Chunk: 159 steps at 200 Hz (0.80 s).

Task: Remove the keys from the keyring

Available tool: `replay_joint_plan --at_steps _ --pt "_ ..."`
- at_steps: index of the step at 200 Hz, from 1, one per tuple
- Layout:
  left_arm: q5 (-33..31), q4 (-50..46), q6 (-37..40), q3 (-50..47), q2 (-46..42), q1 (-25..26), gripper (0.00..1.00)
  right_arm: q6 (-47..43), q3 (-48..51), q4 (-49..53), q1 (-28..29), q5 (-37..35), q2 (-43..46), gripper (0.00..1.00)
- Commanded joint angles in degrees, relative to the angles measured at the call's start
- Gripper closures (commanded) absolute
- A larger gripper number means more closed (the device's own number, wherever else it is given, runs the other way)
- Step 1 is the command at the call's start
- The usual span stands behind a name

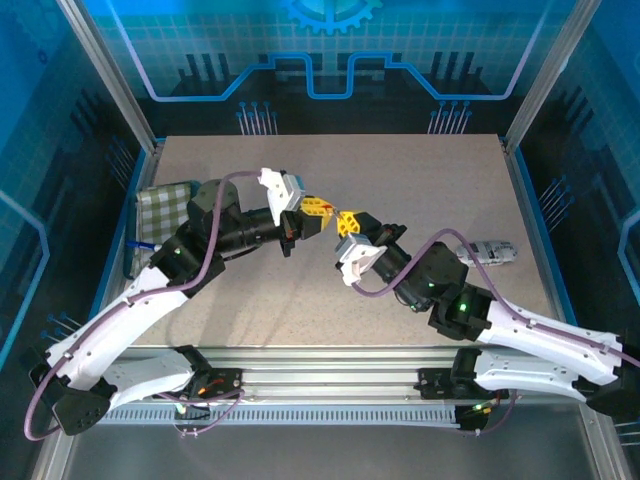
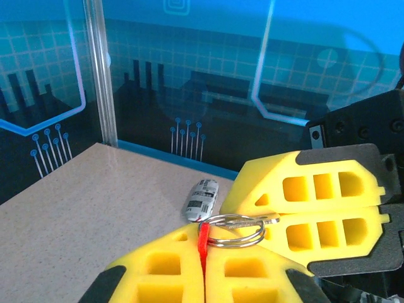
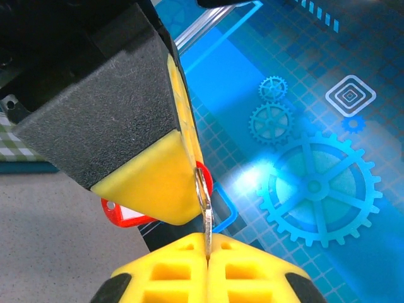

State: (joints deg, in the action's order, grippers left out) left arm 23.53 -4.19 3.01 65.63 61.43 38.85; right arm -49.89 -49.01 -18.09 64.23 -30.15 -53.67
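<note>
Top view: left gripper (image 1: 318, 210) and right gripper (image 1: 347, 222) are meeting tip to tip above the middle of the tabletop (image 1: 300, 300). A speck of red is showing between the yellow fingers; the key is too small to make out here. A checked cloth (image 1: 163, 203) is lying at the left edge and a small labelled cylinder (image 1: 488, 251) at the right edge, both close to the arms.

Left wrist view: the left gripper's fingers (image 2: 164, 268) are pressing closed on a red tag (image 2: 202, 242). The keyring (image 2: 235, 230) is hanging off that tag, lying roughly flat just above the fingertips. The right gripper (image 2: 271, 212) is coming in from the right, its fingers clamping shut on the key (image 2: 264, 219), which is sitting on the ring. The cylinder is lying on the tabletop behind.

Right wrist view: the right gripper's fingers (image 3: 170, 274) are pinching the key blade (image 3: 207, 228) in the seam between them. The ring is showing edge-on above it, touching the tip of the left gripper, with the red tag poking out behind.
</note>
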Motion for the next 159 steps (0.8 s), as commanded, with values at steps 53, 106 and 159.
replay_joint_plan --at_steps 53,106,159 --pt "8.04 -5.65 2.65 1.08 2.81 6.17 1.00 -1.23 -4.05 -1.94 1.52 6.83 -4.29 1.00" --pt "6.11 -5.46 2.74 0.95 2.55 7.64 1.00 -0.10 -3.52 -0.67 1.28 9.55 -4.06 1.00" --pt "7.86 1.00 -3.34 -1.83 -0.10 3.66 1.00 2.64 0.28 6.15 -1.40 12.94 1.73 1.00"
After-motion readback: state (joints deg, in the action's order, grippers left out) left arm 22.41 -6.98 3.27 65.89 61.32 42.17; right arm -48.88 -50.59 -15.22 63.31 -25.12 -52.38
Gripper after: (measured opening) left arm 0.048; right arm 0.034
